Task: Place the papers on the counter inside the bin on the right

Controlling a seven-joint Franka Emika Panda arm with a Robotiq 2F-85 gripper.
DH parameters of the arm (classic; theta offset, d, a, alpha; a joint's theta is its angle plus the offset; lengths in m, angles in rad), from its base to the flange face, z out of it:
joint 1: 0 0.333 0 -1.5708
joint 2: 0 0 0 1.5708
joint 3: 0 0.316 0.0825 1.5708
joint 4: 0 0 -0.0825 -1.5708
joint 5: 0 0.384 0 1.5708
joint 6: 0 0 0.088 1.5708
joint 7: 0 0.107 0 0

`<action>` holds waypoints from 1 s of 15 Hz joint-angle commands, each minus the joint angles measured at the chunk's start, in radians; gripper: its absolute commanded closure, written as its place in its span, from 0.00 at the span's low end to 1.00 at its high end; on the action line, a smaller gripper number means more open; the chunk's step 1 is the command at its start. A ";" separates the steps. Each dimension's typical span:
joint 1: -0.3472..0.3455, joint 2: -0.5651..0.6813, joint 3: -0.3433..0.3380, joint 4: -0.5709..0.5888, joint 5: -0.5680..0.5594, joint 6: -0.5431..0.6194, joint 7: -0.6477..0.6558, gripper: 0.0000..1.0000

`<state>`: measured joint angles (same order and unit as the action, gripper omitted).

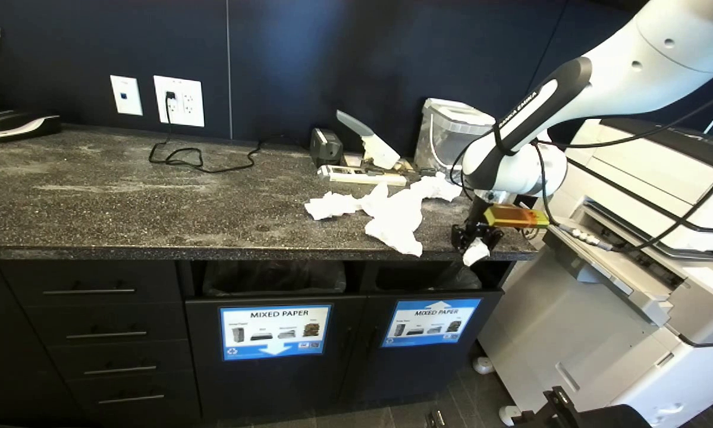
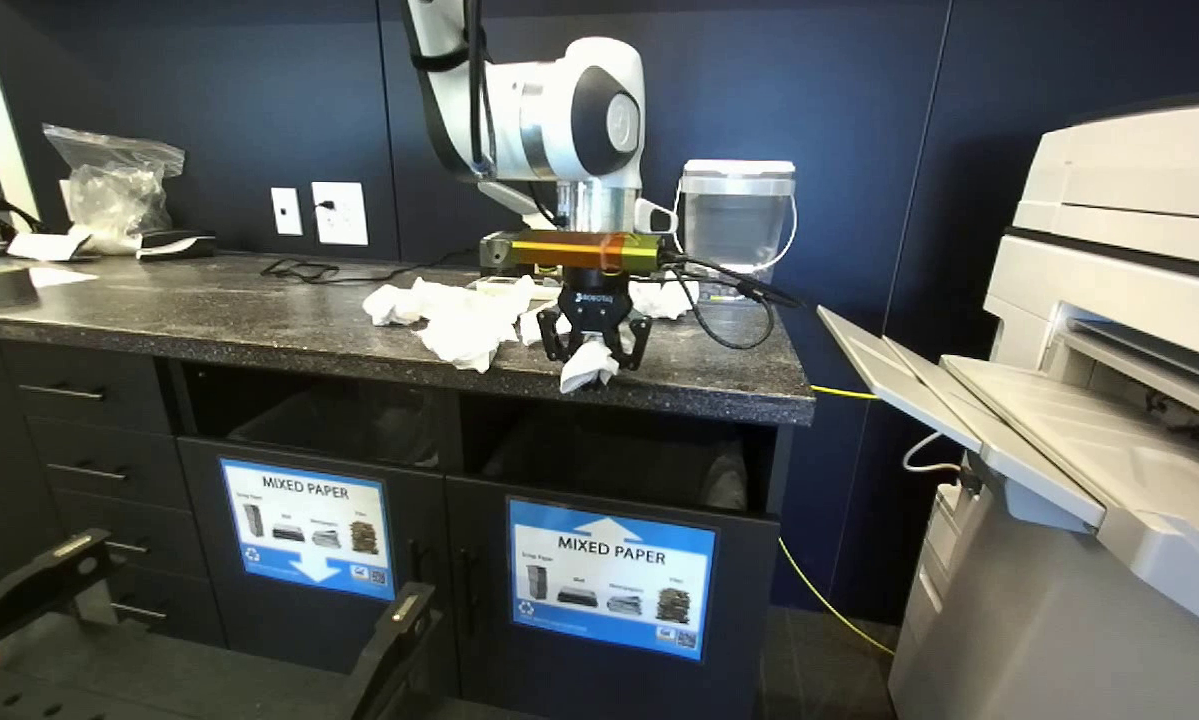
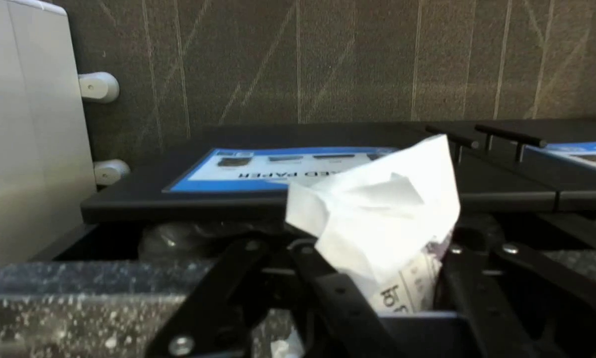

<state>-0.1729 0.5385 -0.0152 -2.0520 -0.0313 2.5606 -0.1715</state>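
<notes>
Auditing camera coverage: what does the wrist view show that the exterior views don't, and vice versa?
Wrist view only: printing on the held paper, too partial to read.

Exterior views only: the wall outlet, the translucent tub and the white robot arm.

Shared: the gripper closed on that paper by the front edge of the counter; the bin on the right; its MIXED PAPER label, partly hidden in the wrist view; and the pale office machine.

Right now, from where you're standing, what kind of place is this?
Probably an office copy room, though I can't be sure. There's a big copier-like machine, a long counter, and two MIXED PAPER signs below it.
</notes>
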 commanded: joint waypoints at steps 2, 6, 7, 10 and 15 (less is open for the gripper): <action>0.006 -0.142 -0.018 -0.230 0.007 0.091 0.005 0.85; -0.010 -0.210 -0.011 -0.386 0.029 0.237 -0.012 0.84; -0.017 -0.220 0.000 -0.425 0.045 0.288 -0.017 0.84; -0.056 -0.216 0.064 -0.516 0.124 0.461 -0.048 0.85; -0.150 -0.085 0.209 -0.539 0.103 0.736 -0.028 0.86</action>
<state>-0.2654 0.3847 0.1228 -2.5817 0.0950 3.1444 -0.1990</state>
